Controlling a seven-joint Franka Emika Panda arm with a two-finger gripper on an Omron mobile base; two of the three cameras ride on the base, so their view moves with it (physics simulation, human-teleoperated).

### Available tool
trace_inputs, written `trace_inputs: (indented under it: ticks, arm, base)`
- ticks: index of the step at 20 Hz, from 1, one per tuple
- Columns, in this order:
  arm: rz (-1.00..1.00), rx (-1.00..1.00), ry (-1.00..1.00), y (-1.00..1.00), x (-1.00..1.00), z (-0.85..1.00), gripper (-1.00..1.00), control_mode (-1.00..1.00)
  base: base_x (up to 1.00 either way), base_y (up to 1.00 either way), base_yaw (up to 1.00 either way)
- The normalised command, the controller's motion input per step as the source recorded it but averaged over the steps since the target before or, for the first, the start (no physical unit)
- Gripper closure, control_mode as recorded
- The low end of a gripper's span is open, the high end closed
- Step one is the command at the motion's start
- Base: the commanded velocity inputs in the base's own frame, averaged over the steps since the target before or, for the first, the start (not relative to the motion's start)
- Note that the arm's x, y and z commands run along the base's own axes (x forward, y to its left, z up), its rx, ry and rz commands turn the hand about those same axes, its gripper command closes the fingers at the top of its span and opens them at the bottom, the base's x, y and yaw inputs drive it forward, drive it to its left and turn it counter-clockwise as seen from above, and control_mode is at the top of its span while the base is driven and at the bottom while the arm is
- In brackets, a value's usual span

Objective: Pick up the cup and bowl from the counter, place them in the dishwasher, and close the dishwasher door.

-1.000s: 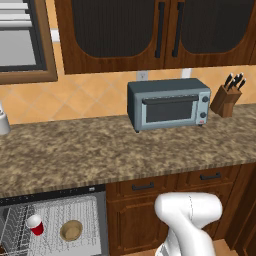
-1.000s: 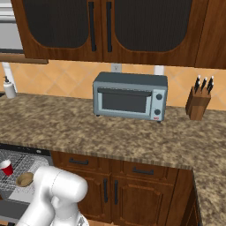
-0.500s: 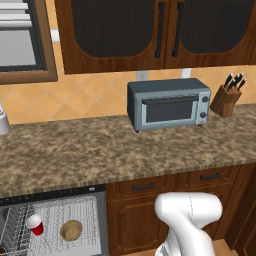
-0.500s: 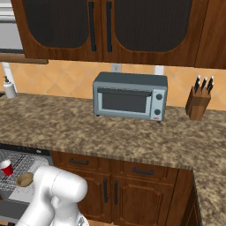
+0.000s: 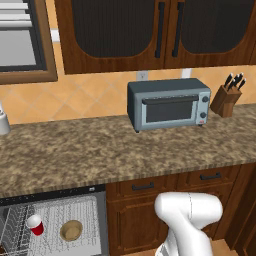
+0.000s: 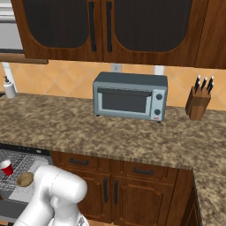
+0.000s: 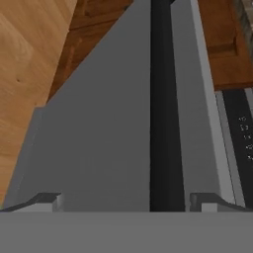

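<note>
In the dishwasher (image 5: 55, 227), under the left end of the counter (image 5: 115, 152), the cup (image 5: 35, 224) is being held on the wire rack, with the bowl (image 5: 71, 230) just to its right; both are apart. The toaster oven (image 5: 168, 103) is standing on the counter, right of the dishwasher, and the knife block (image 5: 227, 96) further right. In the hand view, the door (image 7: 99, 143) is being faced close up by the gripper (image 7: 126, 200), its fingers spread wide either side of the dark handle (image 7: 160, 108).
</note>
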Motion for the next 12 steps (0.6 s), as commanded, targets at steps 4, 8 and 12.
trace_inputs:
  ticks: [4, 8, 12]
  arm:
    - [0.00, 0.00, -0.13, -0.02, 0.80, -0.21, -1.00, -1.00]
    - [0.00, 0.00, -0.12, -0.13, 1.00, -0.07, -1.00, -1.00]
    - [-0.01, 0.01, -0.11, -0.19, 0.98, -0.01, -1.00, -1.00]
  base:
    - [0.00, 0.00, 0.00]
    - [0.00, 0.00, 0.00]
    - [0.00, 0.00, 0.00]
